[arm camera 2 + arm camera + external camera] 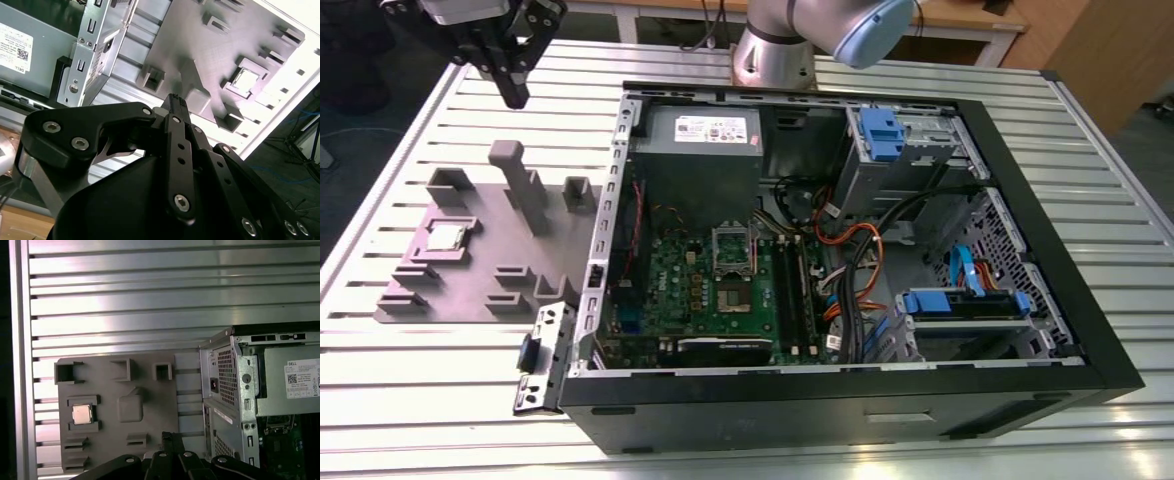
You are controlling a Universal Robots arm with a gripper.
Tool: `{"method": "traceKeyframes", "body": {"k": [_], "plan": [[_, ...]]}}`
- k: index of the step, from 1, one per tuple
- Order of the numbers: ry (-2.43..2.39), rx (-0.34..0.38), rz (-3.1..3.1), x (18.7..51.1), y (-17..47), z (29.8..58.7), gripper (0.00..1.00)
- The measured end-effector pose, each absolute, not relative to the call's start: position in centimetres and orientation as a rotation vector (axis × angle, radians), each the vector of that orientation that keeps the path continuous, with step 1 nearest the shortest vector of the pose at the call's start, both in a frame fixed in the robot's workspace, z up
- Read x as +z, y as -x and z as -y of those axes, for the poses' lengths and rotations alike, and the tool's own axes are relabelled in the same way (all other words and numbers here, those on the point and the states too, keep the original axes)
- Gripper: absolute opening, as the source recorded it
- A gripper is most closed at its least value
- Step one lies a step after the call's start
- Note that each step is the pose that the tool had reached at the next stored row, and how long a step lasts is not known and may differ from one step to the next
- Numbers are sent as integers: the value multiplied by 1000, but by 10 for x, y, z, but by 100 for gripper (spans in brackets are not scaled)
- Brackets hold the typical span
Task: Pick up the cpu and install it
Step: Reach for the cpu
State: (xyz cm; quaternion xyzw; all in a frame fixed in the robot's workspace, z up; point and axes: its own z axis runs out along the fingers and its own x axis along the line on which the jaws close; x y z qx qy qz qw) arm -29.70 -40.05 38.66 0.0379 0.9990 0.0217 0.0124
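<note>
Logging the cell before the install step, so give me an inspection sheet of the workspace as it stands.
Surface: slatted metal table, bearing a grey fixture plate and an open computer case.
Job's things: cpu lies in a pocket of the plate.
Clutter: metal bracket beside the case.
Grippers: claw shut, empty, raised near the plate, apart from the cpu.
Cables: orange and black bundles inside the case.
Surroundings: wooden furniture beyond the table.

Strong light glared white off the ribbed silvery metal table [287, 85] in the second wrist view; the open black computer case [854, 405] held deep shadow inside.
</note>
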Motion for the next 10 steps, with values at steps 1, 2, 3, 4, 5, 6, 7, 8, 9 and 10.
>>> {"method": "traceKeyframes", "body": {"k": [1,2,3,4,5,6,7,8,9,10], "plan": [[-118,68,-3114,387,298,401,11],[-118,68,-3114,386,300,401,11],[-118,68,-3114,386,301,401,11],[-118,68,-3114,386,302,401,11],[-118,68,-3114,386,303,402,11],[-118,68,-3114,386,305,402,11],[-118,68,-3114,386,307,403,11],[-118,68,-3114,385,309,403,11],[-118,68,-3114,385,312,403,11],[-118,68,-3114,385,315,403,11]]}}
